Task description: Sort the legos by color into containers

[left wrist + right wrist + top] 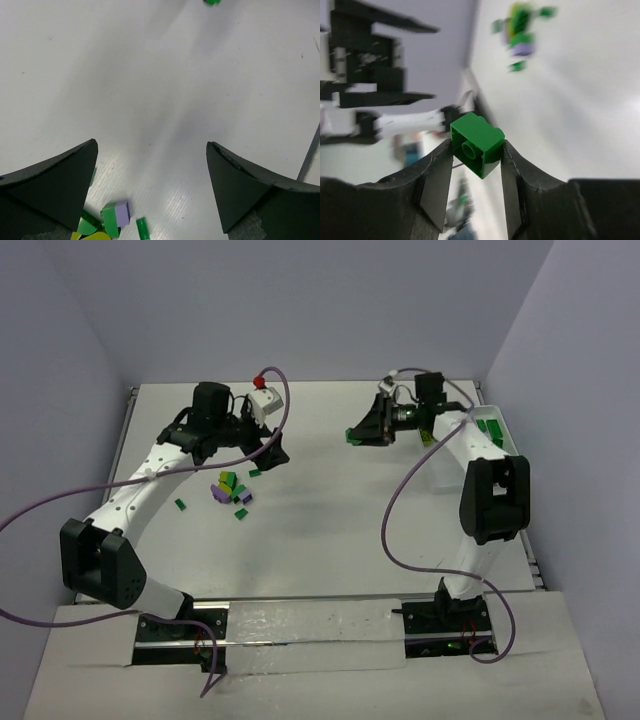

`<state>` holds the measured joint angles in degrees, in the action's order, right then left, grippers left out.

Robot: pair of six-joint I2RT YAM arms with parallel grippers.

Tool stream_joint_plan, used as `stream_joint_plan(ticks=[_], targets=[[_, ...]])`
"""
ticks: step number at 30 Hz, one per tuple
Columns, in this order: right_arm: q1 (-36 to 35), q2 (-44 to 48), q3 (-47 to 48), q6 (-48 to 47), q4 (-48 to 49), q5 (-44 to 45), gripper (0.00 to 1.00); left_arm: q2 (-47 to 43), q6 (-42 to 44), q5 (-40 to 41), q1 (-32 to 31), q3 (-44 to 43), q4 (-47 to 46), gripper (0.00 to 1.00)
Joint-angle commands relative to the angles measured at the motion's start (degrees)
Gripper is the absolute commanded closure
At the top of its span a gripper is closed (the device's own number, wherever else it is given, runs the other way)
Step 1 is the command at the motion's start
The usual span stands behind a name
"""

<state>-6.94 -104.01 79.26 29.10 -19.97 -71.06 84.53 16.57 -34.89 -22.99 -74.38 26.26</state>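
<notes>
Left gripper (270,451): jaws flung wide, nothing between them. It hangs over bare table (330,530), just beyond the pile.
Left wrist view: both black fingers (60,185) frame white tabletop, and the edge of the pile peeks in by the lower left finger.
Pile (232,490): a small heap of dark green, yellow-green and lavender bricks, left of the table's centre.
Close up: a lavender brick (122,213) sits against a green one, with a green bar (142,228) just beside them.
Strays: single green bricks lie loose around the heap, one to its left (180,504), one on its near side (240,514) and one towards the left gripper (254,473).
Right gripper (352,436): narrowed and pinching a green brick (477,142), held clear above the table at the far right-centre.
Grip: the brick sits tilted between the two tips, its hollow underside towards the camera.
Tray (508,448): white, against the right edge of the table, partly hidden by the right arm.
In the tray: a few green pieces (489,427) show at its far end.
Gap: the held brick is left of the tray, not over it.
</notes>
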Motion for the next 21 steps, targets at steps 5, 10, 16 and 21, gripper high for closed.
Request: stream_joint_plan(ticks=[5,10,16,21], targets=[[10.00,3.63,15.93,-36.49,-32.64,36.22,1.00,0.08,-5.98,10.21,0.23,-4.05,1.16,0.01],[17.57,-1.79,23.91,-41.08,-36.58,50.57,1.00,0.98,-6.24,13.38,0.55,-3.76,-0.95,0.01],[24.82,-9.04,31.59,-44.75,-35.34,59.23,1.00,4.75,-8.51,16.48,1.91,-6.27,-0.49,0.01],[27.33,-16.58,38.18,-42.80,-31.41,63.78,1.00,6.44,-11.48,17.72,3.84,-5.86,-3.86,0.01]])
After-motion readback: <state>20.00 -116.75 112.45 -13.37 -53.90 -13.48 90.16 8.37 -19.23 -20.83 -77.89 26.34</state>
